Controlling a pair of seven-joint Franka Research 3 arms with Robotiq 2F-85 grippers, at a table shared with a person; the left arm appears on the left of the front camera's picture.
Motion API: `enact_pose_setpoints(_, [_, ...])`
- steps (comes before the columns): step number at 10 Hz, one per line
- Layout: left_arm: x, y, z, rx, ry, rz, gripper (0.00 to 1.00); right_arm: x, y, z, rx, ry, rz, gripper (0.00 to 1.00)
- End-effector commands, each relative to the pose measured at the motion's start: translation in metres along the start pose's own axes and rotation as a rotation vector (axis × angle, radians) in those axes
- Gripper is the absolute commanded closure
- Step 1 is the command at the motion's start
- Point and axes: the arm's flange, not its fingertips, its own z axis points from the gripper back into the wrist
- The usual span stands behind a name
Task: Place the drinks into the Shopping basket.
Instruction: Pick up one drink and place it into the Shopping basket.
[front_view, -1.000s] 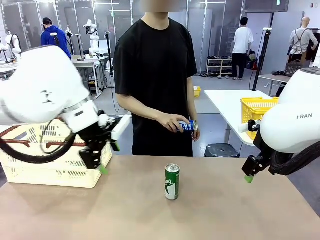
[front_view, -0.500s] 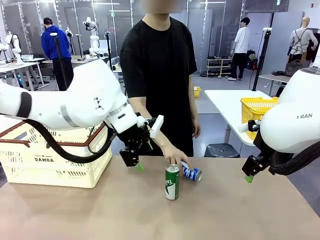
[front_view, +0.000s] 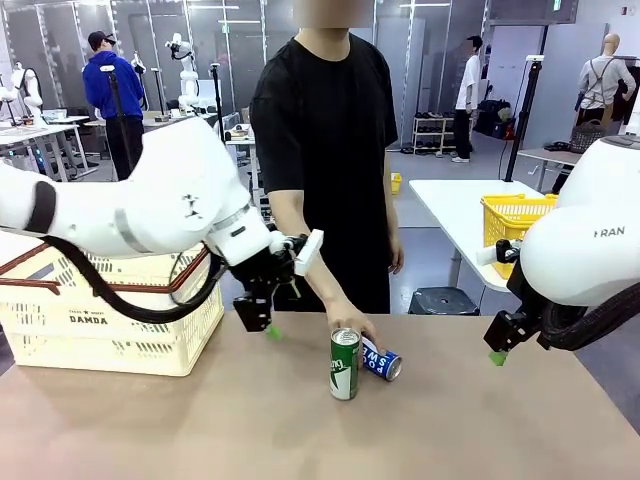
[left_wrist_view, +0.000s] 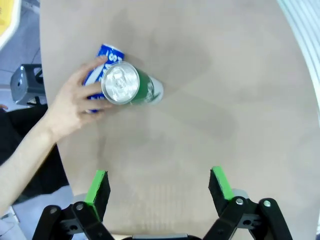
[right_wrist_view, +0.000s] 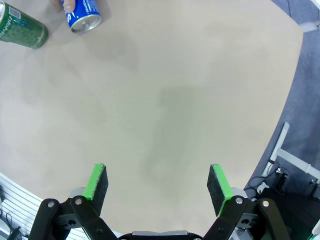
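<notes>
Two grippers hover above the table (front_view: 300, 435), and its near strip lies bare from edge to edge. The right gripper (front_view: 497, 352) hangs close to the right edge, at 3 o'clock from the cans. In its wrist view we see the right gripper (right_wrist_view: 157, 172) spread wide and holding nothing over open tabletop.

The green can (front_view: 344, 364) stands upright mid-table. The blue can (front_view: 381, 360) lies on its side just beside it at 2 o'clock, with a person's hand (front_view: 350, 322) on it.

The left gripper (front_view: 258, 326) hovers at 10 o'clock from the green can, its fingers (left_wrist_view: 98, 182) wide apart, empty and touching nothing. The Shopping basket (front_view: 110, 330) sits at 9 o'clock by the left edge, well apart from both cans.
</notes>
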Motion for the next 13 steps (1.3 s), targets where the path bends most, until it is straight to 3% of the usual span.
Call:
enact_pose_setpoints(1, [-0.029,-0.048,0.029,0.012,0.034,0.001,0.0,-0.001,-0.001,0.001,-0.004,0.002,0.004,0.0])
enact_pose_setpoints(4, [-0.066,-0.1,0.052,0.022,0.071,0.034,0.0,-0.001,-0.001,0.001,-0.004,0.002,0.004,0.0])
enact_pose_setpoints(6, [-0.075,-0.113,0.049,0.015,0.041,0.024,0.0,-0.001,-0.001,0.001,-0.004,0.002,0.004,0.0])
enact_pose_setpoints(10, [-0.073,-0.113,0.046,0.008,0.045,0.015,0.0,-0.001,-0.001,0.001,-0.004,0.002,0.004,0.0])
enact_pose_setpoints(13, [-0.04,-0.074,0.034,-0.018,0.076,-0.065,0.0,-0.001,-0.001,0.001,-0.004,0.002,0.004,0.0])
